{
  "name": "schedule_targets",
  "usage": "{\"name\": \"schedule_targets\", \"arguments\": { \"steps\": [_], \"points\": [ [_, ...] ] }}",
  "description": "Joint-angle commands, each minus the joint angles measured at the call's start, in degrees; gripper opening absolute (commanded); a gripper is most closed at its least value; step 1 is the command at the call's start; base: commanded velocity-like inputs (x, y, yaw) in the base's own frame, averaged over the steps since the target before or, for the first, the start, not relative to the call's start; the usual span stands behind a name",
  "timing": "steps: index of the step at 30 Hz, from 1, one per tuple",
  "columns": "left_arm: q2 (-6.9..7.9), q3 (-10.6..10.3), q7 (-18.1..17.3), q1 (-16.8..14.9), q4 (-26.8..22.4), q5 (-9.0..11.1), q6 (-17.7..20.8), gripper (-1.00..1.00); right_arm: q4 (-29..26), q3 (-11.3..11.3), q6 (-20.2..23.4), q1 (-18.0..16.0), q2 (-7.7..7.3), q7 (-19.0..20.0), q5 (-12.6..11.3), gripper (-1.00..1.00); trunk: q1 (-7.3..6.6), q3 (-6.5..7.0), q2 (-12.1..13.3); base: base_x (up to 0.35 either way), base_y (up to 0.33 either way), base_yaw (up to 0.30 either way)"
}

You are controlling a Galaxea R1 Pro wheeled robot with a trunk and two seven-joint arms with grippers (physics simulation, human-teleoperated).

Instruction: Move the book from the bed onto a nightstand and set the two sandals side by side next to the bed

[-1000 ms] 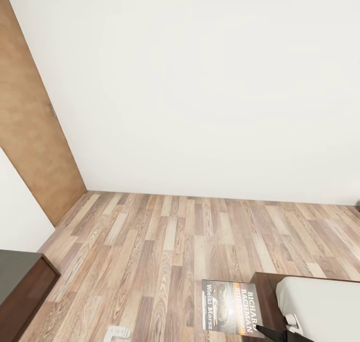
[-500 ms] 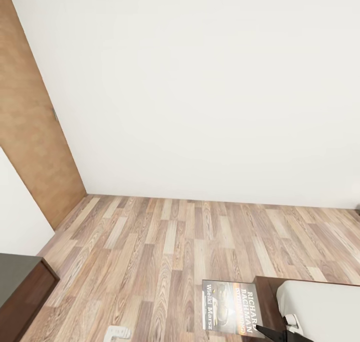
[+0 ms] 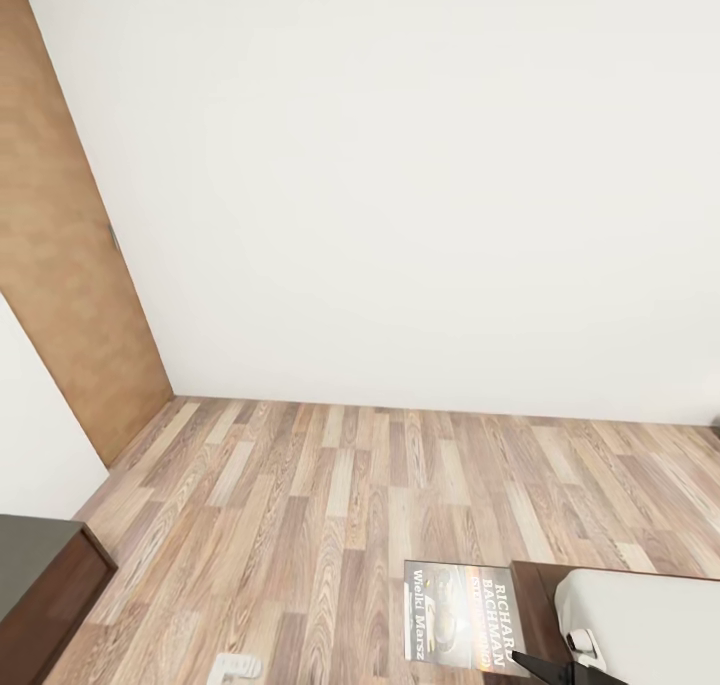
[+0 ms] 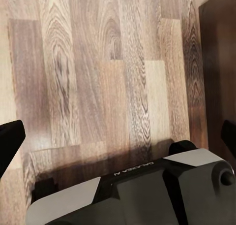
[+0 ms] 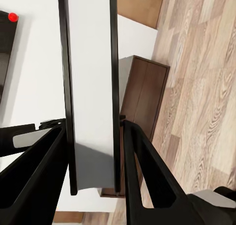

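The book (image 3: 462, 615), lettered "Richard Bachman", rides at the head view's bottom edge, clamped edge-on between the right gripper (image 5: 93, 136) fingers in the right wrist view. The bed (image 3: 640, 615), pale mattress on a dark frame, fills the lower right corner. The left gripper (image 4: 118, 136) hangs with fingers apart over plank floor (image 3: 350, 485). A dark cabinet (image 3: 45, 585) sits lower left. Judgement: keep the squeeze firm while driving, then lower the book flat onto a nightstand. No containers appear.
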Motion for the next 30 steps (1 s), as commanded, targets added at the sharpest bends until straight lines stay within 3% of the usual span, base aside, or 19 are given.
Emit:
{"name": "schedule_targets", "arguments": {
  "steps": [1, 30],
  "points": [
    [0.01, 0.14, -0.17, -0.05, 0.07, -0.14, -0.23, 1.0, 0.0, 0.42, 0.59, -0.04, -0.04, 0.11, -0.45, -1.0, 0.03, -0.01, -0.09, 0.0, 0.0, 0.0],
    [0.01, 0.14, -0.17, -0.05, 0.07, -0.14, -0.18, 1.0, 0.0, 0.4, 0.58, -0.04, -0.06, 0.11, -0.45, -1.0, 0.03, 2.67, -0.09, 0.0, 0.0, 0.0]
  ]
}}
